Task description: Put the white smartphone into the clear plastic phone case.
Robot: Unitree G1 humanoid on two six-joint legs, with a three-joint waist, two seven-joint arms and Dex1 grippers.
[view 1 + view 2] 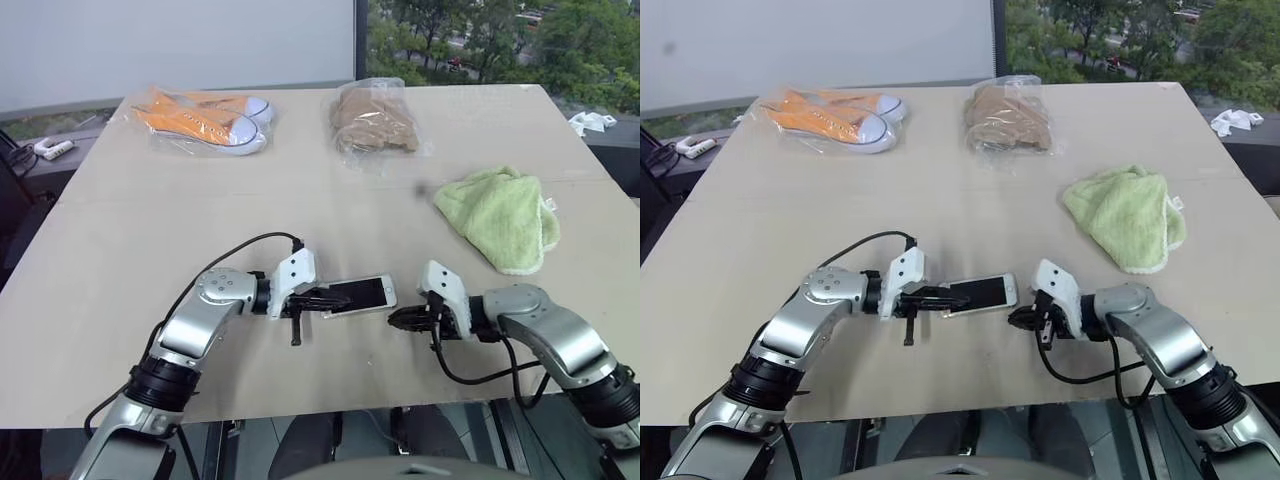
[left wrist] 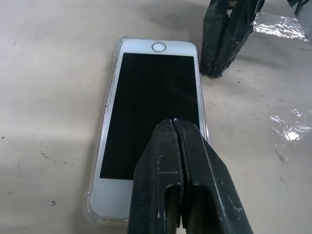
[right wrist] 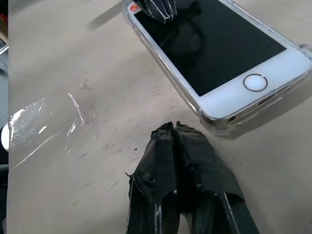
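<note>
My left end effector (image 1: pixel 322 299) has its two black fingers pressed together, their tips resting over the near end of the dark screen of the white smartphone (image 1: pixel 358 295), pinching nothing. My right end effector (image 1: pixel 398 320) is likewise pressed together, empty, its tips low at the worktop (image 1: pixel 200 200) just beside the phone's home-button end and apart from it. Between my two end effectors lies one smartphone, screen up, flat on the worktop near the front edge; it already sits inside the one clear plastic phone case (image 2: pixel 110 114), whose glossy transparent rim and bumpered corners frame the white bezel on all sides I can see. The phone has a dark blank screen, a round home button ringed in silver and a silvery side edge. Farther out I count one crumpled green cloth (image 1: pixel 500 215) to my right, one clear bag holding a brown item (image 1: pixel 373 120) at the far middle, and one clear bag holding a pair of orange sneakers (image 1: pixel 205 118) with white soles at the far left. Scraps of clear film (image 3: pixel 44 122) lie flat on the worktop near my right end effector. The worktop is a pale beige board, lightly scuffed and speckled. Beyond its far edge stands a light wall panel (image 1: pixel 180 40) and a window (image 1: pixel 500 40) looking out on green trees; a small white object (image 1: pixel 52 148) lies off the far left corner and another white object (image 1: pixel 592 122) off the far right.
</note>
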